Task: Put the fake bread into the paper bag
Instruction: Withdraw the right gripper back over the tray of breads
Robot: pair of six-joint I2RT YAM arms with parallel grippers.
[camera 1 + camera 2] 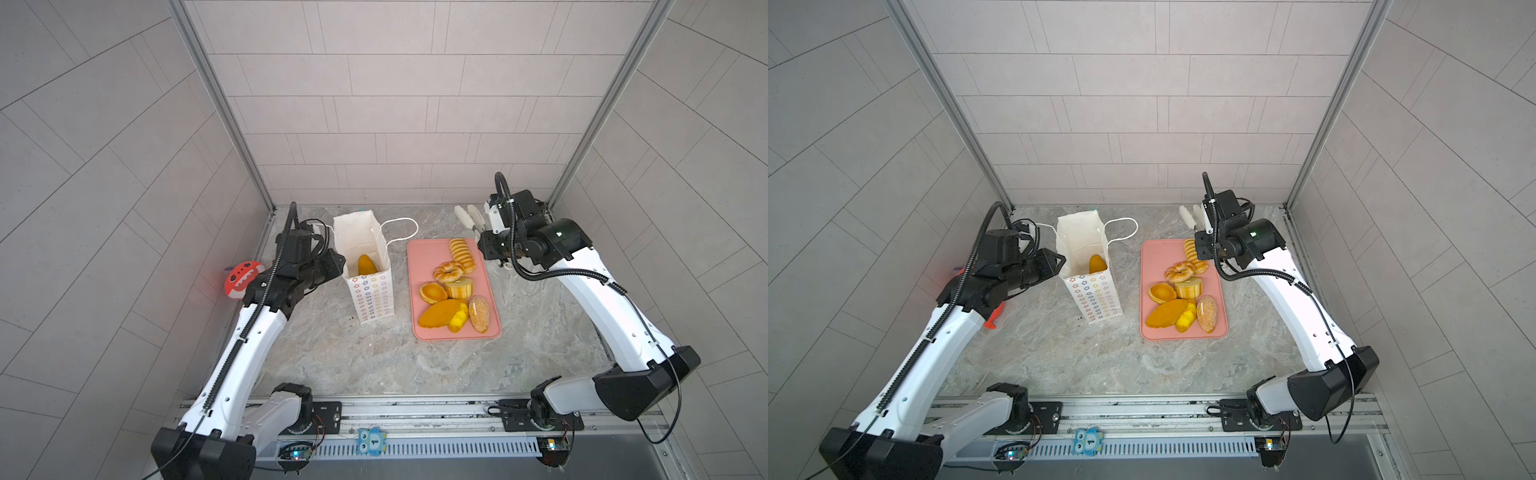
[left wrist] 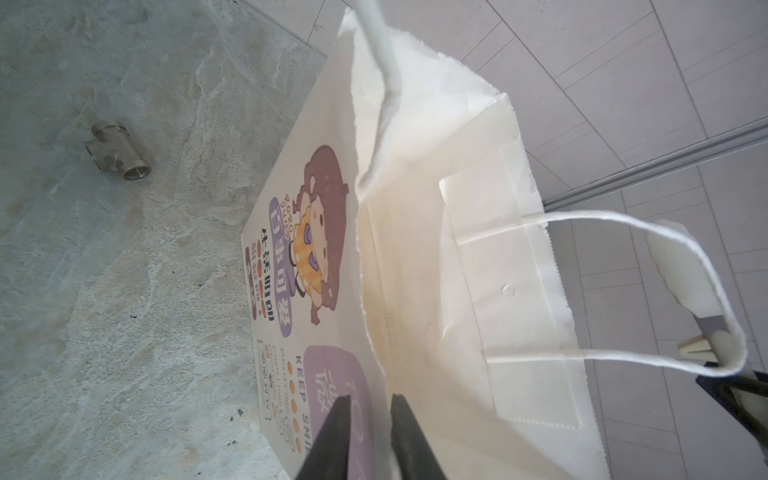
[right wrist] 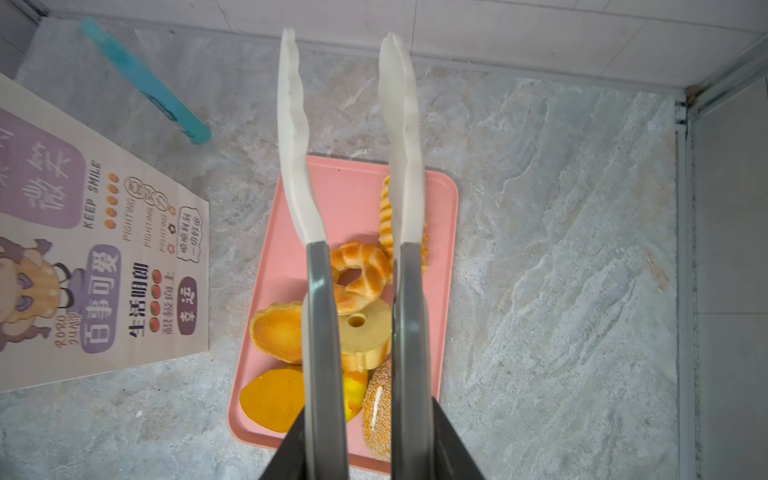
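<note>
This is a robotics lab test cell. Grey tile-patterned panels set in aluminium posts box in a marble-look table on three sides. Along the table's near edge runs a metal rail with two white-and-black arms bolted to it, bare circuit boards, loose cables and a numbered blue tag. Glossy fake bread on a pink tray and a paper bag stand in for real goods.
</note>
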